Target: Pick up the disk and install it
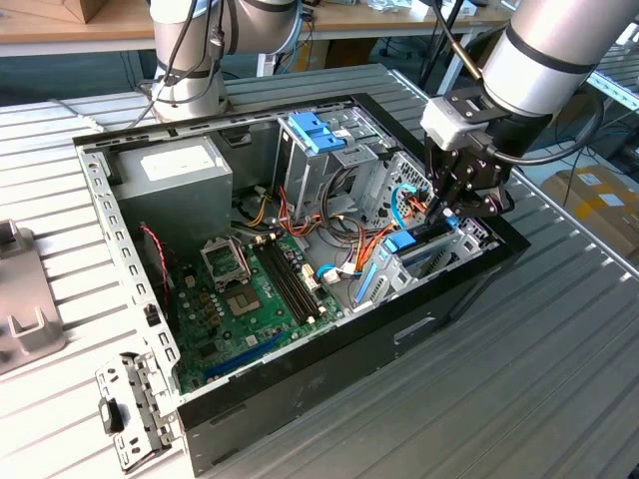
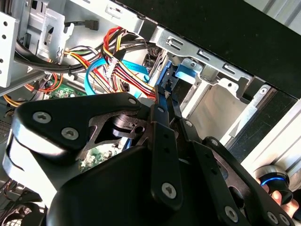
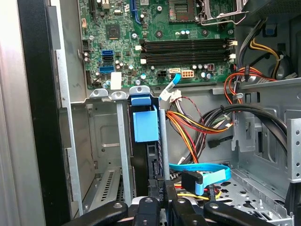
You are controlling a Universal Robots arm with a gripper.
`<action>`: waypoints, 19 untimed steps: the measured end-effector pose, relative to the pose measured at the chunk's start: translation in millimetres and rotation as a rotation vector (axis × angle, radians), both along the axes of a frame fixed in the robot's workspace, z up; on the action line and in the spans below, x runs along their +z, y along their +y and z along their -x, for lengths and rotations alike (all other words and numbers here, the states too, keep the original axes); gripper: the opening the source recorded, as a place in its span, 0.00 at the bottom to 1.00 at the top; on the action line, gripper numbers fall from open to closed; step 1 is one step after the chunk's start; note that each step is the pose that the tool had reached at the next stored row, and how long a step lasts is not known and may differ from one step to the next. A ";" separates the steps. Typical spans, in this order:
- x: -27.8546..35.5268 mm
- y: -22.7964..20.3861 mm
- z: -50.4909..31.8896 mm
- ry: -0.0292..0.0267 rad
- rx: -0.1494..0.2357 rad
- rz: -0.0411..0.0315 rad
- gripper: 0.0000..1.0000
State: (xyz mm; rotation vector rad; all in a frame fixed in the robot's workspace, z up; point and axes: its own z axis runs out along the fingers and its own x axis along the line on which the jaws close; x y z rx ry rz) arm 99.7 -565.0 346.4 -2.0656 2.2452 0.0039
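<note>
The disk (image 1: 401, 242) stands on edge in the metal drive bay (image 1: 454, 249) at the front corner of the open computer case (image 1: 329, 334), on the exterior view's right. Its blue carrier tab (image 3: 145, 123) and dark body show in the first wrist view, between the bay's rails (image 3: 123, 141). My gripper (image 1: 446, 212) hangs right over it, shut on the disk's upper edge. In the second wrist view the fingertips (image 2: 161, 110) pinch the thin dark edge of the disk (image 2: 161, 81). In the first wrist view the gripper (image 3: 162, 207) sits astride that edge.
Inside the case lie a green motherboard (image 1: 240, 299), a grey power supply (image 1: 175, 170), a light-blue bracket (image 1: 315, 130) and bundles of coloured cables (image 3: 197, 132). A blue flat cable (image 3: 202, 172) runs beside the bay. A second arm's base (image 1: 190, 70) stands behind the case.
</note>
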 end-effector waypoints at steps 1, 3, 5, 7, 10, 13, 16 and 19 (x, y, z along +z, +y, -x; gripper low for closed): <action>-0.1 0.0 0.0 0.0000 0.000 0.0000 0.17; -0.4 0.0 0.0 0.0000 0.000 -0.0001 0.17; -0.6 -0.1 0.0 0.0000 0.000 0.0000 0.17; -0.6 -0.2 0.0 0.0000 0.000 -0.0002 0.17; 2.4 -0.2 0.0 0.0000 0.000 -0.0002 0.17; 2.6 -0.6 -0.1 0.0000 0.000 0.0000 0.17; 1.3 -2.0 -0.1 0.0002 0.000 -0.0003 0.17; -1.1 -2.3 -0.1 0.0006 0.000 0.0000 0.17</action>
